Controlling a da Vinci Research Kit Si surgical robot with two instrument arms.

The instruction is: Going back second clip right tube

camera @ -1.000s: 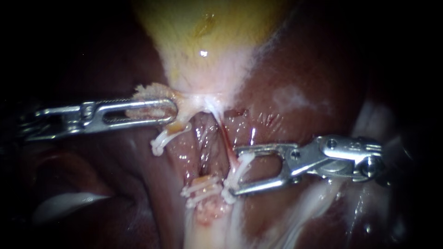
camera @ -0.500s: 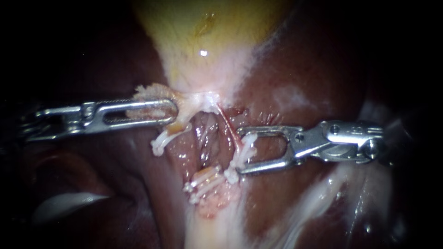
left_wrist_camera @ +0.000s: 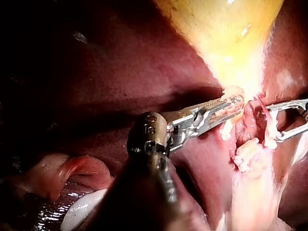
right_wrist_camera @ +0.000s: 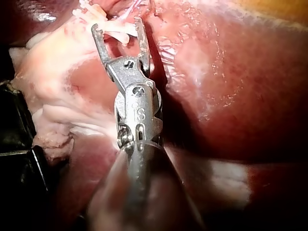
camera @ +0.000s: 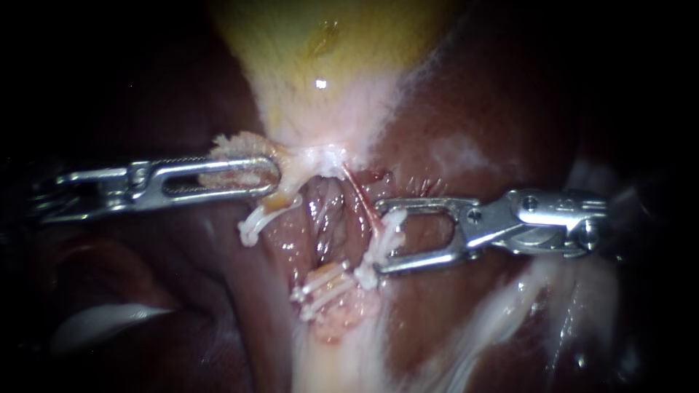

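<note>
Behind the left tool [camera: 271, 173], the shaft is lost in darkness. The gallbladder [camera: 328, 65] tissue clamped in its jaws is partly covered by them, and the gallbladder's far end is cut off by the picture's edge. Ahead of the right tool [camera: 373, 240], the right tube [camera: 358, 195] is hidden where the clip [camera: 391, 234] crosses it between the parted jaws, and its run past the clip cannot be followed.
</note>
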